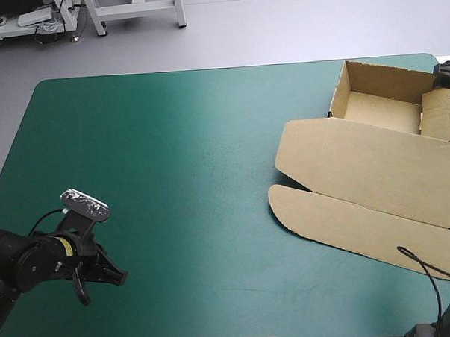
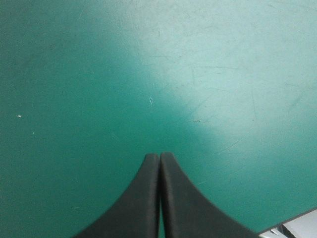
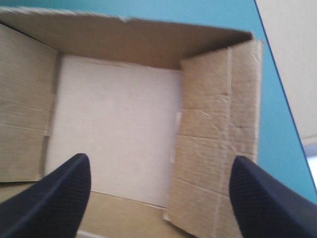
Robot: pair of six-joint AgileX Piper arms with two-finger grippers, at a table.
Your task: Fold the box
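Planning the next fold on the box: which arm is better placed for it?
Right, probably. The right gripper is open over the tray of the box. The left gripper is shut over bare cover at the near-left corner, far from the box.

- The brown cut-board box [image 1: 374, 169], an open tray with its lid flat, lies at the 3 o'clock side of the teal-green covered desk [image 1: 171, 141]. It runs past the high view's edge, so the tray's 3 o'clock wall and the lid's end are cut off.
- The right pincer [image 3: 159, 163], broad black curved fingers [image 3: 49, 198] spread wide, is almost wholly outside the high view.
- Those fingers partly hide the tray's nearest wall; the lid is outside that wrist view.
- The left pincer [image 2: 159, 157], pressed into one pointed wedge, has its finger bases cut off.
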